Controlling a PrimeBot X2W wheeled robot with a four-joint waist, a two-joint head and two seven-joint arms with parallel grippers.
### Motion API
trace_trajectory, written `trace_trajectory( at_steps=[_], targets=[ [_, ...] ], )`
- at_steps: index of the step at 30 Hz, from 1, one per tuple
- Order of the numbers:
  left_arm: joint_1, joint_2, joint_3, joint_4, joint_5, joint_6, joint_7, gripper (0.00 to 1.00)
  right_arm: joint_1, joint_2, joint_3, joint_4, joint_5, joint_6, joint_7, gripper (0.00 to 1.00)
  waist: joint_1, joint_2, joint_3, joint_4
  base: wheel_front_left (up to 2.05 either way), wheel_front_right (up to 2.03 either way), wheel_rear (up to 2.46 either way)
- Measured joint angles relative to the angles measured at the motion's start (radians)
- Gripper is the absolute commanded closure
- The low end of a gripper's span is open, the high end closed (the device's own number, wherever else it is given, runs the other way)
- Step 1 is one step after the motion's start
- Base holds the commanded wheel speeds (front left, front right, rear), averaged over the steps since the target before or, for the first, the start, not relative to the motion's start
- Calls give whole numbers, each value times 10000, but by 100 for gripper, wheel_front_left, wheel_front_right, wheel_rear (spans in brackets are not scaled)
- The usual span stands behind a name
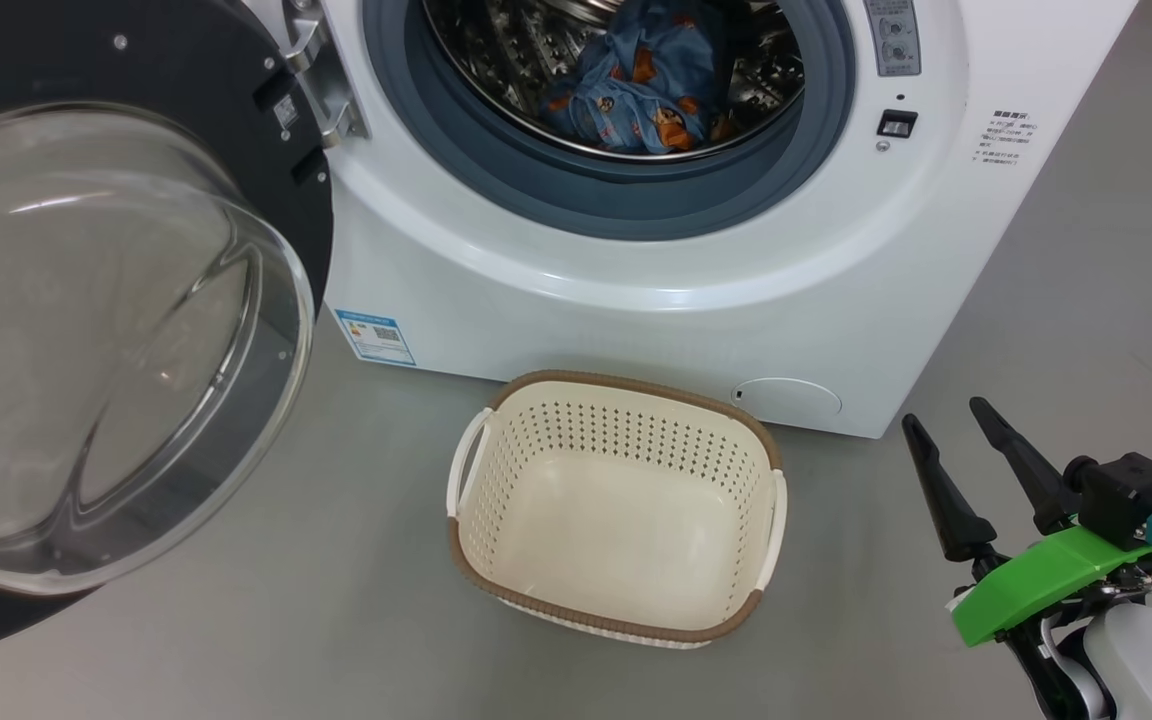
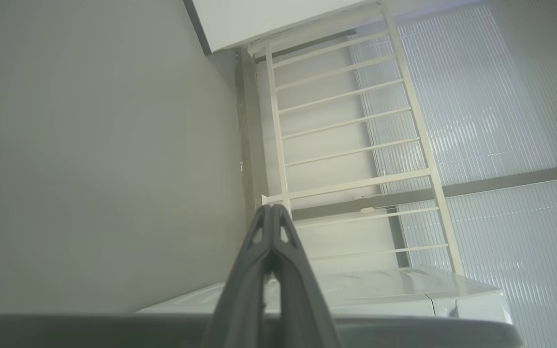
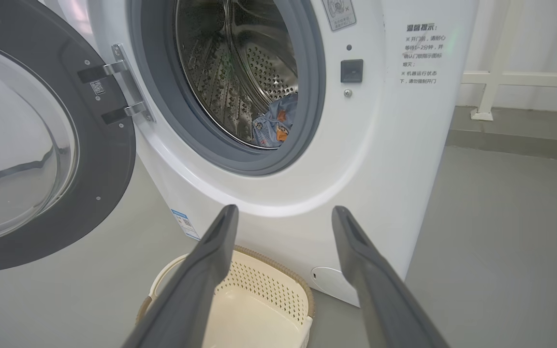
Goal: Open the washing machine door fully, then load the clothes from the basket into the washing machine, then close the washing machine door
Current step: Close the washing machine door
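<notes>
Now holds right gripper (image 1: pixel 942 411), fingers apart, near basket (image 1: pixel 636 382); presses fingers of left gripper (image 2: pixel 271 209) together; sees clothes (image 1: pixel 636 90) inside washing machine (image 1: pixel 636 320), door (image 1: pixel 106 340) open.

Light-blue printed fabric clothes (image 1: pixel 636 85) lodged in perforated steel drum (image 1: pixel 481 50) of big white front-loading washing machine (image 1: pixel 636 330). Round dark glass-bowled washing machine door (image 1: pixel 116 330) swung out at machine's left. Cream-white perforated plastic basket (image 1: pixel 626 385) set on grey floor (image 1: pixel 1056 330) just before machine, below drum opening. Right pincer (image 1: pixel 942 412) held right of basket, apart.

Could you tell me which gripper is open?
The right gripper, with long dark fingers spread apart; the left gripper has its fingers pressed together.
</notes>
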Motion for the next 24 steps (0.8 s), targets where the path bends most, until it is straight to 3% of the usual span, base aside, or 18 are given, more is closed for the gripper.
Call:
trace_trajectory(
  at_steps=[6, 15, 16, 24],
  targets=[
    [-8, 180, -408, 272, 111, -46, 742, 100, 3, 0, -71, 6, 0, 0, 0, 0, -1, 0, -58, 39, 0, 0, 0],
    [250, 385, -1197, -75, 182, -73, 3308, 100, 17, 109, -236, 8, -2, 0, 0, 0, -3, 0, -275, 280, 0, 0, 0],
    [428, 320, -1427, -380, 178, -75, 3927, 100, 33, 155, -259, 8, -2, 0, 0, 0, -2, 0, -331, 371, 0, 0, 0],
    [1246, -198, -2080, -1802, -33, -56, 6008, 100, 98, 297, -291, 17, 0, 0, 0, 0, -2, 0, -540, 699, 0, 0, 0]
  ],
)
